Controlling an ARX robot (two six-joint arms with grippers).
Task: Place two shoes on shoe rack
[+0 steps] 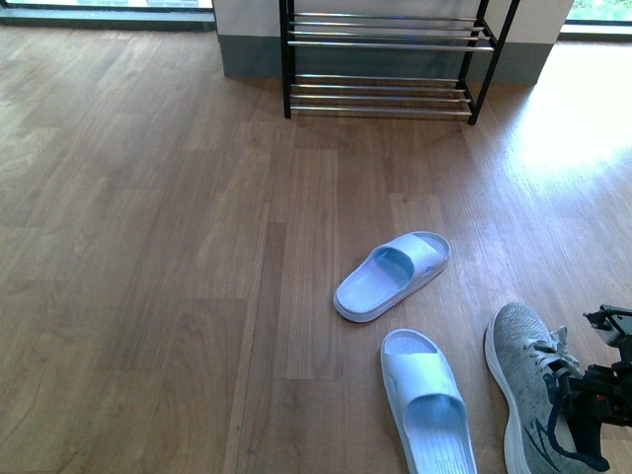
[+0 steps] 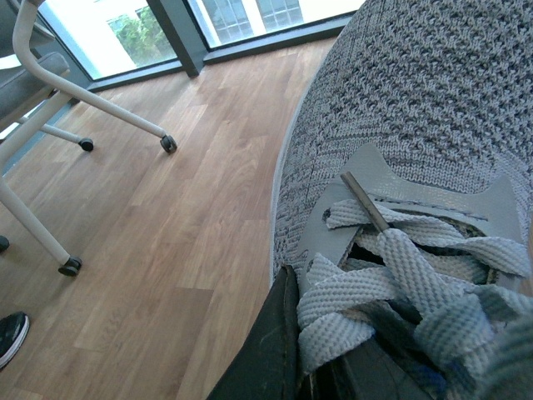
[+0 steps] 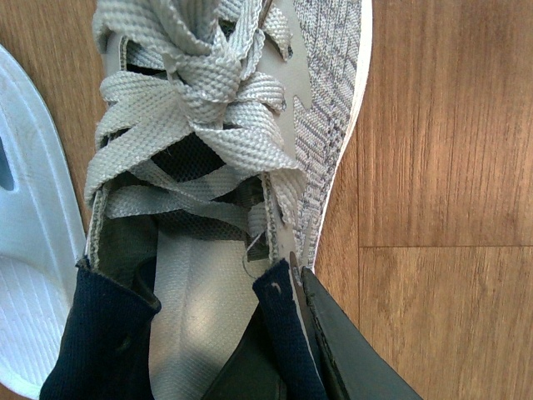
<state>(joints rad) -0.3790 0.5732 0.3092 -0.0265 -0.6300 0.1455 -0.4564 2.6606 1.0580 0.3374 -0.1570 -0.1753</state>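
The shoe rack (image 1: 385,61), black-framed with chrome bars, stands against the far wall. One grey sneaker (image 1: 528,390) lies on the floor at the lower right, toe toward the rack. My right gripper (image 1: 583,390) is at its collar. In the right wrist view that gripper (image 3: 291,287) is shut on the sneaker's (image 3: 225,125) navy collar wall, one finger inside and one outside. The left wrist view shows the other grey sneaker (image 2: 416,125) filling the right half of the picture, with my left gripper (image 2: 312,346) shut on it by the laces. The front view shows neither the left arm nor that shoe.
Two light blue slides lie on the wood floor, one (image 1: 393,275) mid-floor, one (image 1: 427,400) beside the sneaker, also seen as the slide (image 3: 33,275) at the right wrist. White chair legs on casters (image 2: 92,104) and a black shoe tip (image 2: 10,333) sit near the left sneaker.
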